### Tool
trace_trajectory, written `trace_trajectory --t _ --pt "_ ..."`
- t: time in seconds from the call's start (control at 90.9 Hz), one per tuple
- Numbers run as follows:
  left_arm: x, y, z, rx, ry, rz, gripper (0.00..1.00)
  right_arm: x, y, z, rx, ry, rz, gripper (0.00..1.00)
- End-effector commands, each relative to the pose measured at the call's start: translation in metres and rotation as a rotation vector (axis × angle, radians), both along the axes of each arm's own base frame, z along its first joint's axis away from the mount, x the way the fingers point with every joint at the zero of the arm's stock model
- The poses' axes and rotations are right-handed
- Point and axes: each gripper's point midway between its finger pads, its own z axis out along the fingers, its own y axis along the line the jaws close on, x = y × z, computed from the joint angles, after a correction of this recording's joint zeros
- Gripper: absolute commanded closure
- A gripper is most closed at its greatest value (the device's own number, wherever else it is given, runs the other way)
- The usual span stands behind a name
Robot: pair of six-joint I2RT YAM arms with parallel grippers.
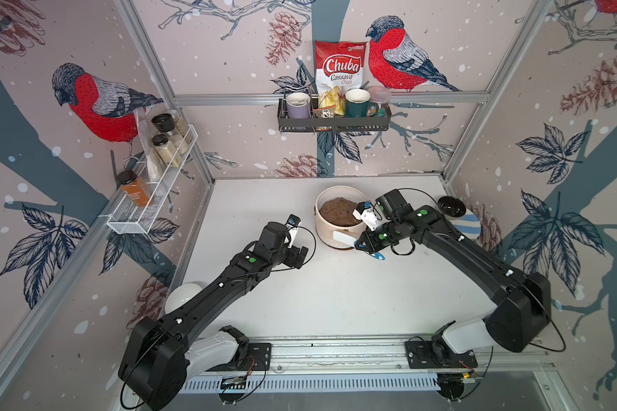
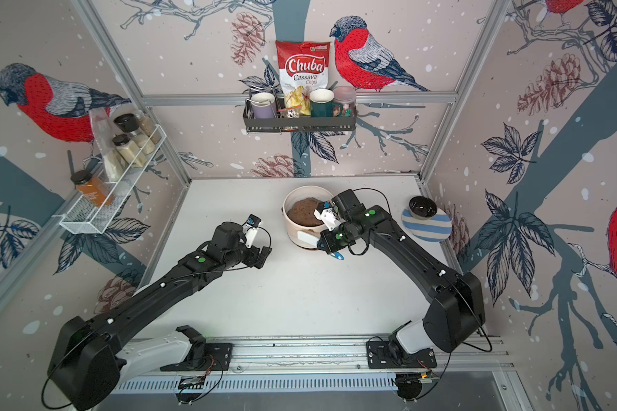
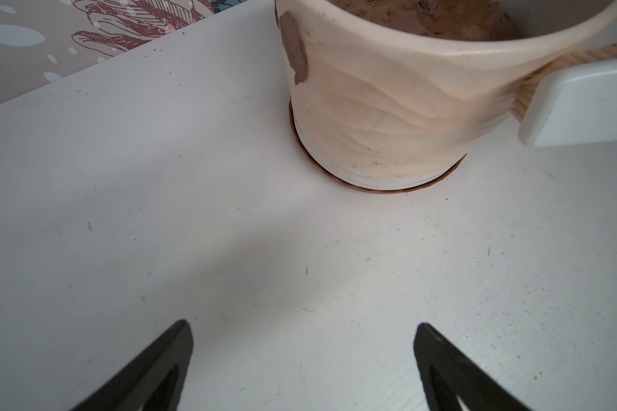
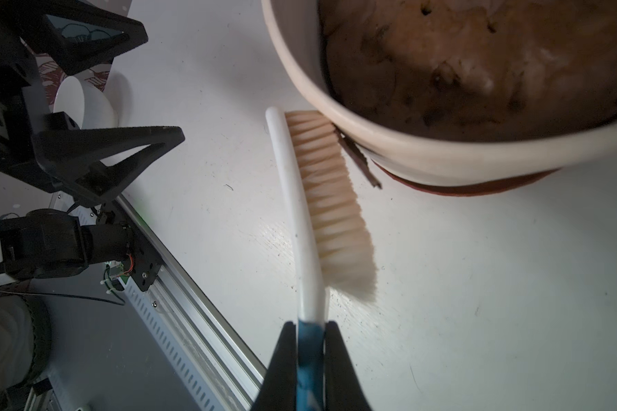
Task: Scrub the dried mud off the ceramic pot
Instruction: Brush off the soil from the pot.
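Arm: Blue handle first, pinched tight in my right gripper; the brush reaches out with the far end of its bristles touching the wall of the pot.

Tech: Where's the pot?

Arm: It stands on its saucer toward the back of the table, near the middle. 1 patch of dried mud clings just under the rim, round the side from where the bristles touch. My left gripper hangs wide open and empty, apart from the pot.

Tech: Risks?

Arm: Nothing steadies the pot. I judge a hard push could slide or tip it and spill the soil. The thin handle could also twist in my grip.

Tech: What's hidden?

Arm: The pot's far side, so I can't count the mud. 1 dark sliver beside the bristles may be a mud flake; I can't tell.
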Motion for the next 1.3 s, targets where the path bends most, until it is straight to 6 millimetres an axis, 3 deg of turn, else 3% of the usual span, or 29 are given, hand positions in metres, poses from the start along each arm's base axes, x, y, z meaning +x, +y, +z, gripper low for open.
trace_trajectory --t 0.0,0.198,0.341,0.495,0.649,0.814,0.979,1.133,1.287 --pt "0.003 -0.004 0.004 -0.019 -0.016 -0.010 0.04 0.001 -0.004 0.001 0.036 -0.005 -0.040 1.00" --pt "0.003 -0.004 0.000 -0.018 -0.002 -0.011 0.04 -0.020 0.003 -0.003 0.138 0.026 -0.022 1.00" --pt "0.002 -0.006 0.000 -0.022 0.001 -0.017 0.03 -0.037 0.003 0.010 0.172 0.013 0.030 1.00" --pt "0.002 -0.005 0.002 -0.028 0.001 -0.009 0.04 -0.049 0.001 0.038 0.169 -0.080 0.091 1.00" --pt "0.001 -0.003 0.005 -0.031 -0.009 -0.002 0.04 -0.049 0.018 0.067 0.214 -0.168 0.128 1.00" --pt "-0.004 -0.013 0.018 -0.073 -0.058 -0.078 0.04 -0.022 0.022 0.097 0.271 -0.241 -0.005 1.00" --pt "-0.033 -0.036 0.054 -0.129 -0.164 -0.331 0.06 0.026 0.000 0.126 0.376 -0.239 -0.308 1.00" --pt "-0.042 -0.041 0.083 -0.140 -0.271 -0.415 0.05 0.059 -0.018 0.128 0.573 0.044 -0.568 1.00" --pt "-0.038 -0.041 0.075 -0.092 -0.251 -0.431 0.05 0.084 -0.037 0.111 0.833 0.450 -0.730 1.00"
